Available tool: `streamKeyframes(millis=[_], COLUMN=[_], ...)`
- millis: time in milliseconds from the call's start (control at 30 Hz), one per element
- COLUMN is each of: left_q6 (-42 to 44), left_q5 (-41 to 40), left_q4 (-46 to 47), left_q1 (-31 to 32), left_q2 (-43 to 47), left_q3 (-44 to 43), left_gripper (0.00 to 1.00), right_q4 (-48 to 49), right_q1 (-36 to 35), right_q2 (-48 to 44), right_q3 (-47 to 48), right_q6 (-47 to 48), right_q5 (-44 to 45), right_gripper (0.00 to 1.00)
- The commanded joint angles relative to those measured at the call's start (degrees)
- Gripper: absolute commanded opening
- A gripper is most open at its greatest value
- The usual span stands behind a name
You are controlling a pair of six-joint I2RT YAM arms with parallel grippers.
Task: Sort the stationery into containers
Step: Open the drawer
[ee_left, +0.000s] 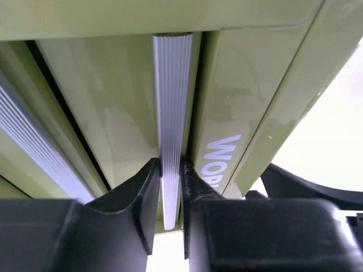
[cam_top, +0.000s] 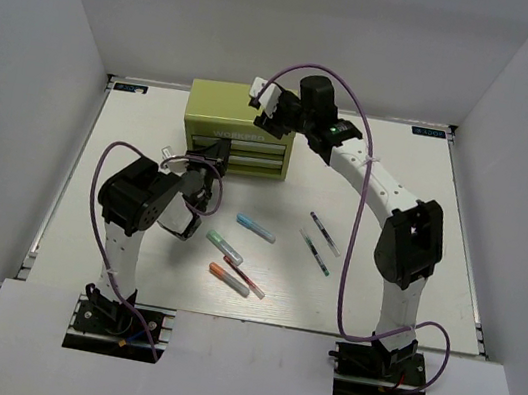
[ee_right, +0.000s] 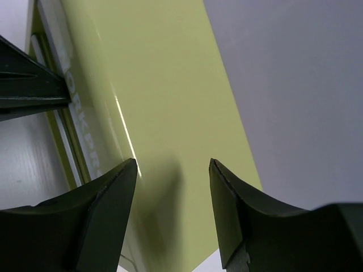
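From above: olive-green tool chest (cam_top: 224, 108) at the far edge of the bench, left of centre, both front drawers seemingly shut. Left gripper (cam_top: 211, 161) at the upper drawer's handle, left of the middle of its front. Right gripper (cam_top: 266, 103) over the right end of the lid. Six pens loose mid-bench, none sorted yet: blue-ended marker (cam_top: 256, 228), green-ended marker (cam_top: 224, 246), orange-ended marker (cam_top: 228, 280), thin red pen (cam_top: 246, 278) just beside or touching the orange one, two thin dark pens (cam_top: 324, 233) nearer the right edge. Probable step in hand: pulling a drawer open.

From the left wrist: fingers (ee_left: 142, 198) clamped on the ribbed silver drawer handle (ee_left: 172, 102), close to the strip's end, not its middle. Hazards from here:
- an off-centre pull, skewing and jamming the drawer;
- a narrow hold on a slim strip, slipping off mid-pull;
- a light chest sliding toward the near edge and into the pens instead of opening.

From the right wrist: fingers (ee_right: 108, 209) well apart above the flat lid, gripping nothing; contact with the lid impossible to tell. White lettering (ee_right: 85, 141) visible along the front. Hazards here: too little downward pressure, so no bracing against the pull, or pressure too close to the lid's edge, tipping the chest.
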State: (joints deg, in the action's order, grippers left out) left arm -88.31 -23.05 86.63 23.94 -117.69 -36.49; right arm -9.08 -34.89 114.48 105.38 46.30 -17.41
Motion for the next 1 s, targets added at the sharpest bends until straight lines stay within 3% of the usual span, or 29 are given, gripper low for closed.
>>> streamKeyframes(millis=[0,267,533,800,967], left_q6=[1.48,1.48,1.48,1.48,1.48], left_q5=[-4.37,-4.9,-6.04,-7.27,-7.8], left_q4=[7.15,11.27,13.65,15.32,15.85], left_q1=[-0.74,0.31,2.68,3.83,4.36], left_q2=[-2.81,-3.86,-3.86,-3.86,-2.73], left_q3=[-1.13,1.69,6.08,8.63,11.17], left_gripper=[0.24,0.0,0.0,0.0,0.0], right_q4=[-6.83,-7.97,-7.35,-5.6,-6.13], right_q1=[0.18,0.18,0.18,-0.17,0.0], right_q2=[-0.31,0.13,-0.92,-2.68,-0.49], right_q3=[-0.18,-0.18,-0.26,-1.94,0.17], right_q6=[0.89,1.33,0.19,0.8,0.89], right_q5=[-0.34,-0.43,-1.57,-3.6,-0.7], right_gripper=[0.6,0.6,0.62,0.78,0.78])
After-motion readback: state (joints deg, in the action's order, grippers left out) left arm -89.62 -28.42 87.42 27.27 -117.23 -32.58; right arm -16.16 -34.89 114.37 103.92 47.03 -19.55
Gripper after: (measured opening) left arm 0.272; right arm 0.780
